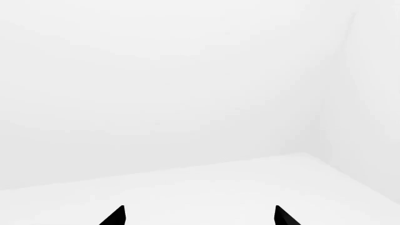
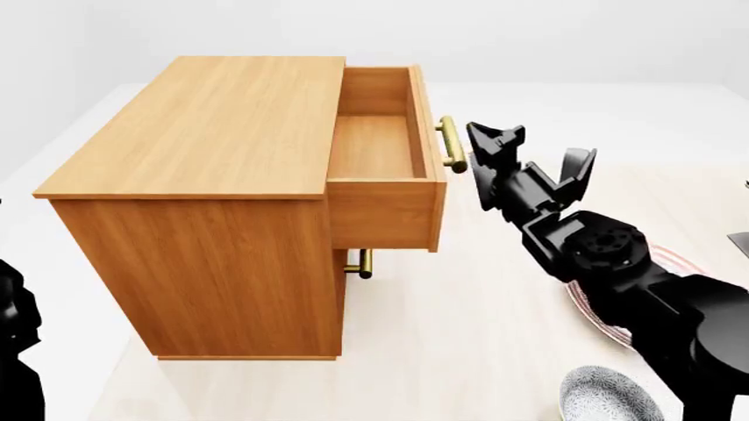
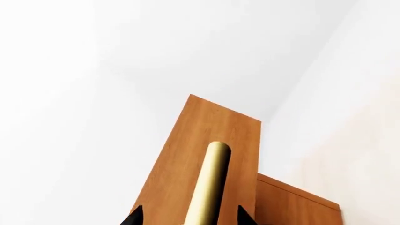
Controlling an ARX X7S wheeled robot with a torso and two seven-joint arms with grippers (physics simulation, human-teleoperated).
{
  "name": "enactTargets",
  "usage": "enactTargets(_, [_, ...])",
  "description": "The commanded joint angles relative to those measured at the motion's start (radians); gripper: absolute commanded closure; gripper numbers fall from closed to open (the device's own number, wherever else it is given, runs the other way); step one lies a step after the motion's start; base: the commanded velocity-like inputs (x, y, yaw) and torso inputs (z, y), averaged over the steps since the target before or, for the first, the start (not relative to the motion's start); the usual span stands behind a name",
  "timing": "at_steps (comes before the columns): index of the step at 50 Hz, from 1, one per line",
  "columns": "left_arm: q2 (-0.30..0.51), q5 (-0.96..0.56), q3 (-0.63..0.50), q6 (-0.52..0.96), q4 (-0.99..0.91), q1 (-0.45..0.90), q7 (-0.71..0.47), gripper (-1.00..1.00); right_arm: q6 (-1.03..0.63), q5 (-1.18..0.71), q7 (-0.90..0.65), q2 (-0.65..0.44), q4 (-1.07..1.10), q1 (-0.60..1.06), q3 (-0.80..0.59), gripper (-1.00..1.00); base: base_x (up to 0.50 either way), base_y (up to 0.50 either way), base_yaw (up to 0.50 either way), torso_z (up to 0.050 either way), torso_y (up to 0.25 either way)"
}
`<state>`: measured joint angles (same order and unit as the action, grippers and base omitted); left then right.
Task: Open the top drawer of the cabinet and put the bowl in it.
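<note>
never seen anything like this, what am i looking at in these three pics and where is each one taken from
These are simulator renders of a two-armed wheeled robot. The head view looks down from its head. It shows a wooden cabinet with its top drawer pulled out and nothing inside. The black right arm reaches toward the drawer's brass handle, with the right gripper at it. On the floor near the robot are a speckled bowl and a red-ringed plate, mostly hidden behind the arm.

The right wrist view comes from a camera near that gripper: its two dark fingertips sit either side of the handle bar, seemingly not clamped on it. The left wrist view shows only the left gripper, open, facing blank white floor and walls. Neither gripper holds the bowl.
</note>
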<state>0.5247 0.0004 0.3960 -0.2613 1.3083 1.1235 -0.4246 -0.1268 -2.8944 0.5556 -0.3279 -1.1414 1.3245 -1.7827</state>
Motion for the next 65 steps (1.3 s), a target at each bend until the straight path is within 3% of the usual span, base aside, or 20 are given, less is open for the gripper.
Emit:
enactTargets(1, [0.0, 0.0, -0.001, -0.003, 0.0, 0.001, -0.001, -1.0, -0.045, -0.023, -0.016, 0.019, -0.153, 0.013, 0.028, -1.0, 0.0, 0.0, 0.0, 0.0, 0.0])
enactTargets(17, [0.002, 0.0, -0.004, -0.005, 0.0, 0.003, -0.003, -1.0, -0.015, -0.017, -0.051, 0.001, -0.126, 0.028, 0.028, -1.0, 0.0, 0.0, 0.0, 0.0, 0.0])
enactTargets(25, [0.001, -0.002, -0.003, -0.006, 0.0, 0.002, 0.0, -1.0, 0.232, 0.06, -0.142, -0.153, 0.262, 0.127, 0.015, -1.0, 0.0, 0.0, 0.0, 0.0, 0.0])
enactTargets(29, [0.003, -0.002, -0.001, -0.008, 0.0, -0.002, 0.001, -1.0, 0.384, 0.18, -0.279, -0.256, 0.526, 0.285, -0.029, -1.0, 0.0, 0.0, 0.0, 0.0, 0.003])
enactTargets(34, [0.003, -0.003, 0.001, -0.008, 0.0, -0.003, 0.002, -1.0, 0.408, 0.332, -0.463, -0.305, 0.675, 0.516, -0.1, -1.0, 0.0, 0.0, 0.0, 0.0, 0.0])
enactTargets(39, [0.004, -0.004, 0.003, -0.008, 0.0, -0.003, 0.004, -1.0, 0.294, 0.446, -0.587, -0.249, 0.645, 0.702, -0.187, -1.0, 0.0, 0.0, 0.0, 0.0, 0.0])
enactTargets(46, [0.007, -0.006, 0.006, -0.005, -0.001, 0.001, 0.008, -1.0, 0.044, 0.483, -0.618, -0.084, 0.442, 0.816, -0.275, -1.0, 0.0, 0.0, 0.0, 0.0, 0.0])
enactTargets(56, [0.007, -0.006, 0.008, -0.001, -0.001, 0.001, 0.01, -1.0, -0.511, 0.444, -0.512, 0.221, -0.139, 0.782, -0.39, -1.0, 0.0, 0.0, 0.0, 0.0, 0.0])
enactTargets(65, [0.007, -0.006, 0.011, 0.0, 0.0, -0.002, 0.011, -1.0, -0.686, 0.298, -0.504, 0.27, -0.167, 0.783, -0.58, -1.0, 0.0, 0.0, 0.0, 0.0, 0.0])
